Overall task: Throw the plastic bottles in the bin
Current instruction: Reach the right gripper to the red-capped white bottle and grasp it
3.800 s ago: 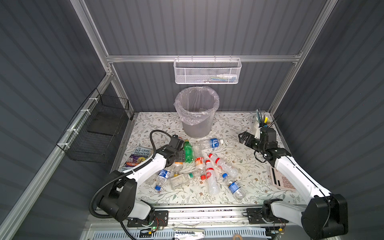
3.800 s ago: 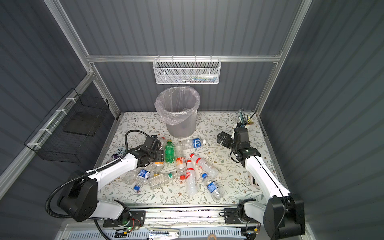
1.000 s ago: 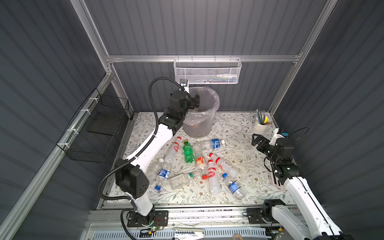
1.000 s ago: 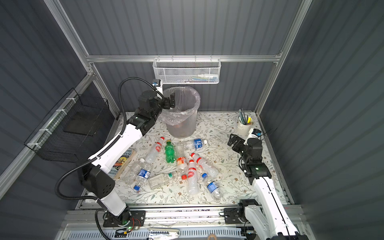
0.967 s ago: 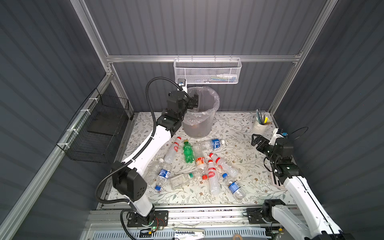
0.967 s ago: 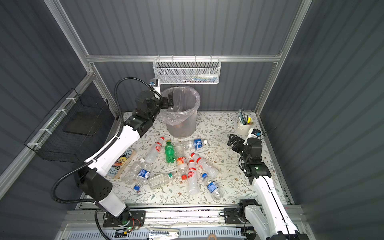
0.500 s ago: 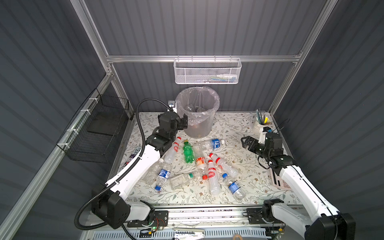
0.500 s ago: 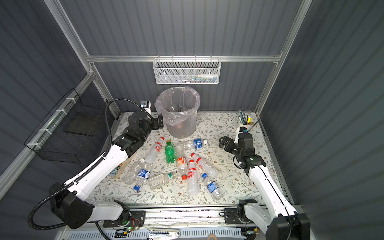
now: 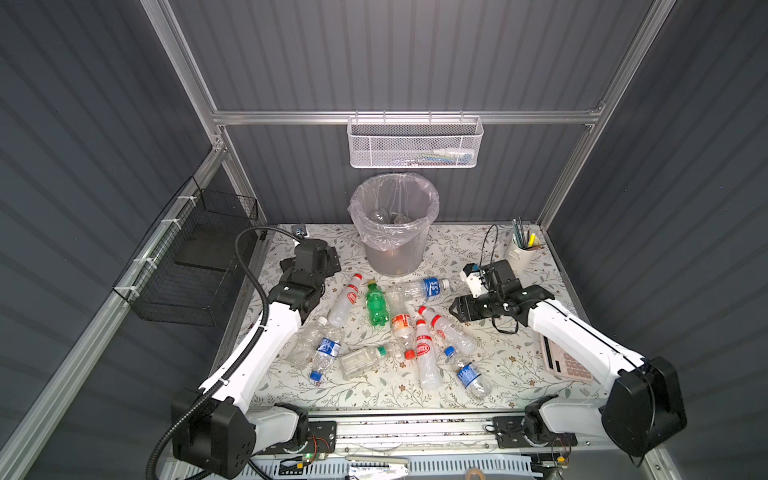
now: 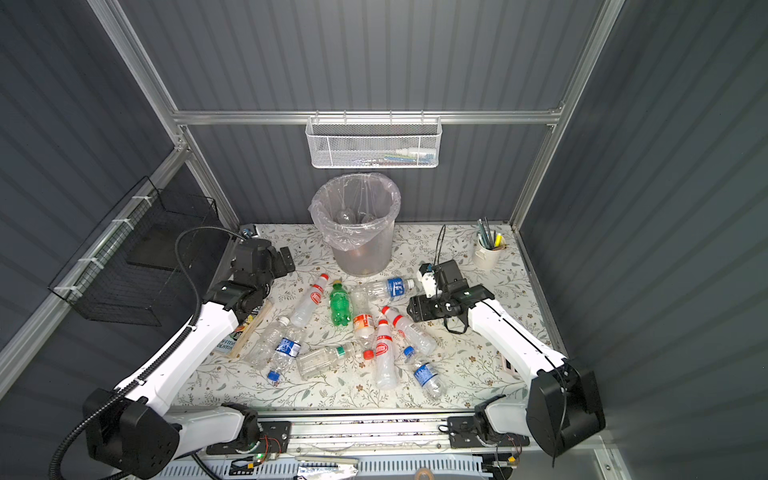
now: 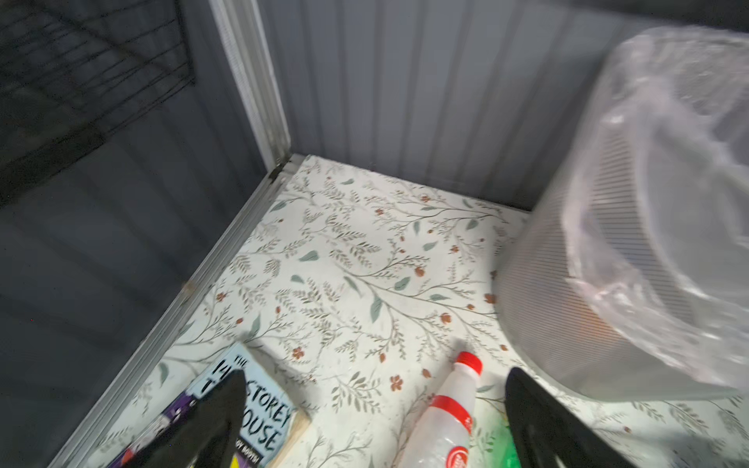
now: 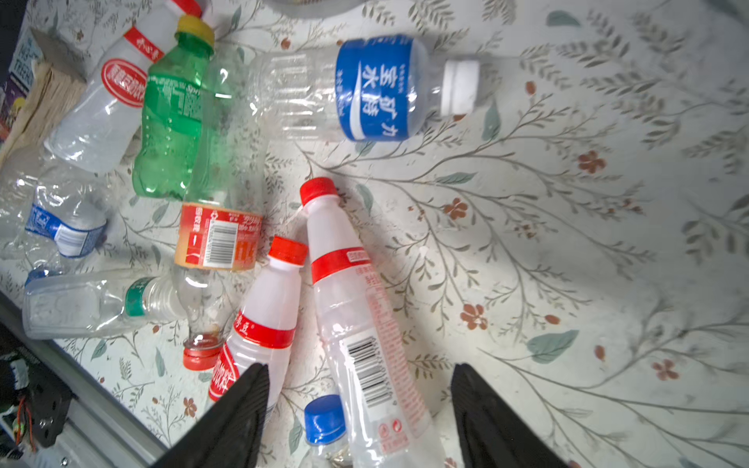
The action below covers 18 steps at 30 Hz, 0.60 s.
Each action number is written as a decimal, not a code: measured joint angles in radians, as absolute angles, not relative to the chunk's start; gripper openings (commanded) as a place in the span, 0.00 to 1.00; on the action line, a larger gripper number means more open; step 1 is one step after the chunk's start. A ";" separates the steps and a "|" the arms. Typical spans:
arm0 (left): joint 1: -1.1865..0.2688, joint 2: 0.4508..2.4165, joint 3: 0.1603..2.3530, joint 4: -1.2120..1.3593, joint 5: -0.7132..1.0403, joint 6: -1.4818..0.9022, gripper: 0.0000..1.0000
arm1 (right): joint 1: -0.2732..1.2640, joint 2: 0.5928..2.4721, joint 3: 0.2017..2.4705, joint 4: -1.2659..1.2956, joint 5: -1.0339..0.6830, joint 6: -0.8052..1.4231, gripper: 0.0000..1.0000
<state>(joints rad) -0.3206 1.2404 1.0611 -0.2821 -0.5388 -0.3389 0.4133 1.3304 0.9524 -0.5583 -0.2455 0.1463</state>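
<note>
The grey mesh bin (image 9: 395, 249) with its clear bag stands at the back, with clear bottles (image 9: 380, 216) inside it. Several plastic bottles lie on the flowered table in both top views, among them a green one (image 9: 376, 303) and a blue-labelled one (image 10: 386, 287). My left gripper (image 11: 375, 405) hangs open and empty left of the bin, above a red-capped bottle (image 11: 446, 421). My right gripper (image 12: 358, 389) is open at the pile's right edge (image 9: 455, 309). Its fingers stand either side of a red-labelled bottle (image 12: 356, 304) without touching it.
A book (image 11: 243, 405) lies by the left wall under my left arm. A white cup of pens (image 9: 521, 249) and a calculator (image 9: 565, 363) sit at the right. A white mesh basket (image 9: 415, 143) hangs above the bin, a black wire basket (image 9: 195, 266) on the left wall.
My left arm has come down from the bin's rim to the table left of the bin. My right arm has swung towards the bottle pile and its jaws have narrowed.
</note>
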 measured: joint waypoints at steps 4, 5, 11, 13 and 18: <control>-0.320 1.239 1.045 -0.316 -0.531 -0.369 0.99 | 0.466 1.397 0.982 -0.605 -0.246 0.096 0.70; -0.320 1.239 1.044 -0.322 -0.530 -0.374 0.99 | 0.477 1.415 0.989 -0.614 -0.242 0.087 0.70; -0.319 1.239 1.043 -0.331 -0.527 -0.382 0.99 | 0.516 1.519 1.021 -0.655 -0.210 0.048 0.66; -0.319 1.239 1.043 -0.333 -0.527 -0.382 0.99 | 0.521 1.545 1.027 -0.664 -0.194 0.042 0.64; -0.319 1.239 1.043 -0.338 -0.527 -0.382 0.99 | 0.541 1.616 1.059 -0.683 -0.144 0.032 0.61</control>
